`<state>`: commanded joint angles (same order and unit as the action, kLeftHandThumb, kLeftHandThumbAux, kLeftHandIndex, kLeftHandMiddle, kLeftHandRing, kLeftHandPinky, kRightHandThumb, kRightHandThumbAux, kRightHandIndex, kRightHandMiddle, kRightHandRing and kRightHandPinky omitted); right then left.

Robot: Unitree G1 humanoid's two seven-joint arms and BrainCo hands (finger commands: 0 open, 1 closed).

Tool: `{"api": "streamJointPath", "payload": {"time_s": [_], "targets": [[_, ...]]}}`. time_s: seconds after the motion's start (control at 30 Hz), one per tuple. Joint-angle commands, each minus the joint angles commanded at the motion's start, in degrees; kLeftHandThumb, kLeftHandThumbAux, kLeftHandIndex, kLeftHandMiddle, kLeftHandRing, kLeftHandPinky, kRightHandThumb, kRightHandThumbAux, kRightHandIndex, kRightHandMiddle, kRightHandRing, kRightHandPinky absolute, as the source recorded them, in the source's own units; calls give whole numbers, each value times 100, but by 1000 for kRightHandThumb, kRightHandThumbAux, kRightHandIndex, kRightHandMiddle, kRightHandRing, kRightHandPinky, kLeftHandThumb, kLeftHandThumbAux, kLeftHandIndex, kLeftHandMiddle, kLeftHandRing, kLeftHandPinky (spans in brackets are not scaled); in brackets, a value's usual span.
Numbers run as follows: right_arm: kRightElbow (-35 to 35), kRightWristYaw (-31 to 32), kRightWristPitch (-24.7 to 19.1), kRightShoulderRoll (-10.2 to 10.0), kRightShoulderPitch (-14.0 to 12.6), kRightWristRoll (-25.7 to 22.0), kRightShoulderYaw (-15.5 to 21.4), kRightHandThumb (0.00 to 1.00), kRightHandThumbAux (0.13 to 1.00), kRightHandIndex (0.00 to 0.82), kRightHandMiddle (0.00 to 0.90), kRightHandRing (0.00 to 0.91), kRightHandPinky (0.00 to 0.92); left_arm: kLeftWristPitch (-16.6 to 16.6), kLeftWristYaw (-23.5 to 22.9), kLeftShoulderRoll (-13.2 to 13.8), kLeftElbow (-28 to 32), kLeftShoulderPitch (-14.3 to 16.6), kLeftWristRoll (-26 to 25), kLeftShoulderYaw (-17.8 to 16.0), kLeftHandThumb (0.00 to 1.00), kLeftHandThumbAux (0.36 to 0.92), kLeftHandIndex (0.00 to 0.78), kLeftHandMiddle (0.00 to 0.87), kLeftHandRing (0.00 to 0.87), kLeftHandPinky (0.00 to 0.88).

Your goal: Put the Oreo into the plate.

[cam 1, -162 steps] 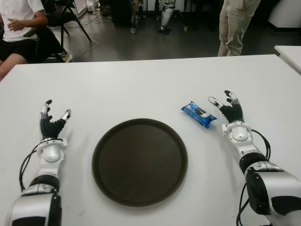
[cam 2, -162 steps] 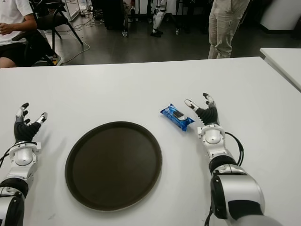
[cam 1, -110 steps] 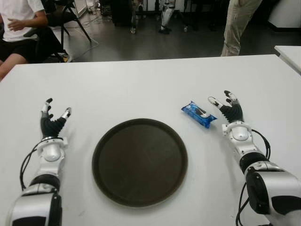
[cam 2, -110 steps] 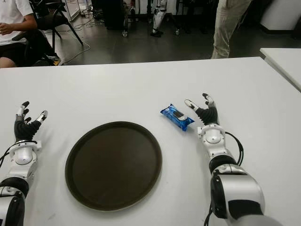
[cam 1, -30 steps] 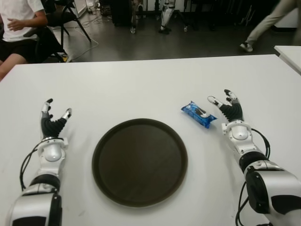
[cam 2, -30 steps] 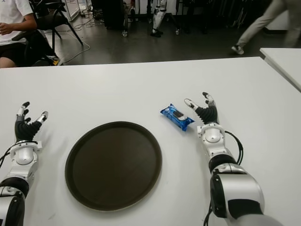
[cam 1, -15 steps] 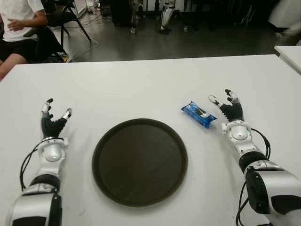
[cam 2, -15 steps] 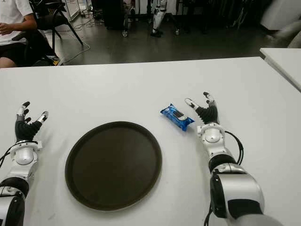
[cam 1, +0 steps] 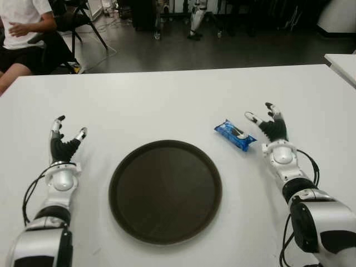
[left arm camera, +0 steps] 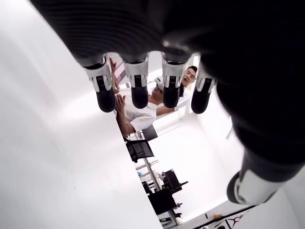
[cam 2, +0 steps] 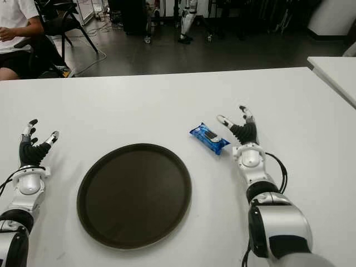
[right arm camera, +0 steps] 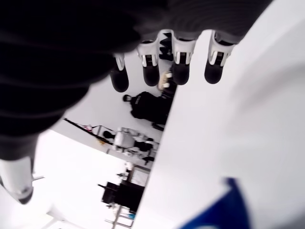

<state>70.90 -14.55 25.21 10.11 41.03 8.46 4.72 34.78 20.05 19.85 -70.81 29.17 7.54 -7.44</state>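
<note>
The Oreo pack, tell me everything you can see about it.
The Oreo pack is a small blue glossy wrapper with a cookie picture on top, sealed and lying flat, angled, on the white table. It sits outside the dark round plate, beside the open right robot hand, which isn't touching it.

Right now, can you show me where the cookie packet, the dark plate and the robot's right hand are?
Oreo packet (cam 1: 235, 135), left eye view, middle of the blue wrapper.
Plate (cam 1: 165, 191), left eye view, bare centre of the dark round plate.
Right hand (cam 1: 273, 129), left eye view, on the palm.
</note>
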Motion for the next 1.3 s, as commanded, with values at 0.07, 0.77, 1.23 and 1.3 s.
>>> {"api": "streamJointPath", "payload": {"time_s": [0.07, 0.77, 1.23, 1.3], "targets": [[-80, -40, 51, 4, -9, 26, -36, 0, 568, 55, 9, 0, 0, -19, -15, -4, -14, 10, -16, -15, 0, 649, 2, 12, 0, 0], [-418, -55, -37, 188, -73, 300, -454, 0, 652, 38, 37, 15, 0, -49, 104, -84, -5, 7, -13, -23, 0, 669, 22, 22, 0, 0], [-601, 42, -95, 216, -94, 287, -525, 0, 675, 31, 48, 26, 18, -69, 232, -78, 22, 29, 129, 92, 0, 650, 4, 4, 0, 0], [-690, 13, -118, 221, -113, 341, -569, 0, 673, 32, 46, 27, 19, -57, 244, -81, 36, 26, 145, 110, 0, 641, 2, 2, 0, 0]]}}
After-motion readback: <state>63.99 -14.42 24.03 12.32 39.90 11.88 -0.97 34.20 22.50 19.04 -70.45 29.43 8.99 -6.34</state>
